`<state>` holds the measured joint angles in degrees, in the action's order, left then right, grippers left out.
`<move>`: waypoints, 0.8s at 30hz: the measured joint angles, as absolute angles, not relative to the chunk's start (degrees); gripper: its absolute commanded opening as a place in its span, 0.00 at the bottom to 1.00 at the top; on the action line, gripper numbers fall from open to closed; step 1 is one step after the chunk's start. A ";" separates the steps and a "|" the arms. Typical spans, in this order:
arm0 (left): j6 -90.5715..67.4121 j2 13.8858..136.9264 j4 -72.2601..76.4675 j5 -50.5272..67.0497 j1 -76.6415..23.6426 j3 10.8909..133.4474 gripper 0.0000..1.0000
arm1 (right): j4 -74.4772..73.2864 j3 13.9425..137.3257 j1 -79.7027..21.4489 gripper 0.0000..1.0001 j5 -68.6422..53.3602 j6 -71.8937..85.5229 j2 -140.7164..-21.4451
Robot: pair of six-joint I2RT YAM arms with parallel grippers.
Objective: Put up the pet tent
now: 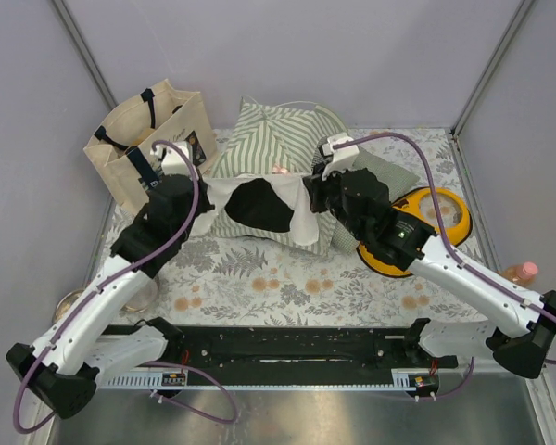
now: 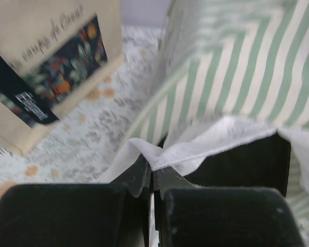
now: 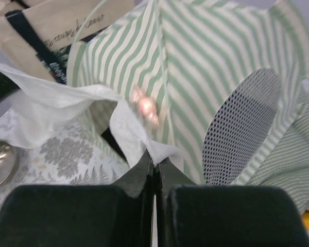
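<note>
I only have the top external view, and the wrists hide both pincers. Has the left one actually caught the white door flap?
Observer: Yes. In the left wrist view, the left pincer is shut on the edge of the white door flap.
Operator: And the right?
Observer: The right pincer is shut on a fold of door flap too, just below a small pink ornament.
Operator: Where's the mesh panel from there?
Observer: The round mesh panel sits in the striped wall of the pet tent, right of that pincer in the right wrist view.
</note>
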<state>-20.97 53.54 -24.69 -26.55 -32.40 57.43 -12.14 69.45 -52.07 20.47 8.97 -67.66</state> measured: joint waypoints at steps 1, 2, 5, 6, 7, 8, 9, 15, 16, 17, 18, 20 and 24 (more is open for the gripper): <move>-19.16 55.35 -24.77 -27.77 -31.99 60.99 0.00 | -12.34 70.74 -52.07 0.00 21.67 7.79 -68.36; -18.35 56.25 -24.69 -28.27 -31.44 62.48 0.00 | -12.53 72.34 -52.07 0.00 23.51 6.11 -69.43; -14.28 60.84 -24.75 -29.36 -29.45 68.64 0.00 | -12.32 76.79 -51.99 0.00 27.77 1.10 -73.82; -12.64 62.85 -24.56 -29.65 -28.62 70.83 0.00 | -11.97 78.06 -51.88 0.00 28.93 -0.60 -75.37; -11.16 64.71 -24.27 -29.67 -27.83 72.58 0.00 | -11.75 79.22 -51.66 0.00 29.80 -2.35 -76.93; -9.89 66.17 -24.25 -29.56 -27.20 73.97 0.00 | -11.46 80.14 -51.55 0.00 30.63 -3.75 -78.13; -8.08 68.40 -23.97 -29.12 -26.26 75.90 0.00 | -11.09 81.19 -51.29 0.00 31.20 -5.65 -79.53; 1.80 78.02 -21.91 -23.66 -22.15 82.28 0.00 | -7.18 82.91 -48.53 0.02 31.05 -16.97 -84.12; 3.27 79.15 -21.41 -22.15 -21.54 82.65 0.00 | -6.96 82.91 -47.94 0.03 30.48 -18.20 -84.36; 4.40 80.03 -20.95 -20.58 -20.97 82.78 0.00 | -6.79 82.91 -47.11 0.06 29.65 -19.62 -84.55; 5.91 80.86 -20.49 -18.28 -20.16 82.81 0.00 | -6.70 82.91 -46.35 0.09 28.40 -20.73 -84.64; 7.92 82.02 -19.79 -14.46 -18.57 82.81 0.00 | -6.63 82.94 -44.38 0.17 25.47 -22.83 -84.84; 10.79 84.05 -19.51 -6.04 -15.33 84.16 0.08 | -7.42 85.17 -41.34 0.33 19.84 -25.43 -86.46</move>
<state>10.79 84.05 -19.51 -6.04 -15.33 84.16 -7.42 85.17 -41.34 19.84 -25.43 -86.46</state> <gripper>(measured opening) 0.044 0.238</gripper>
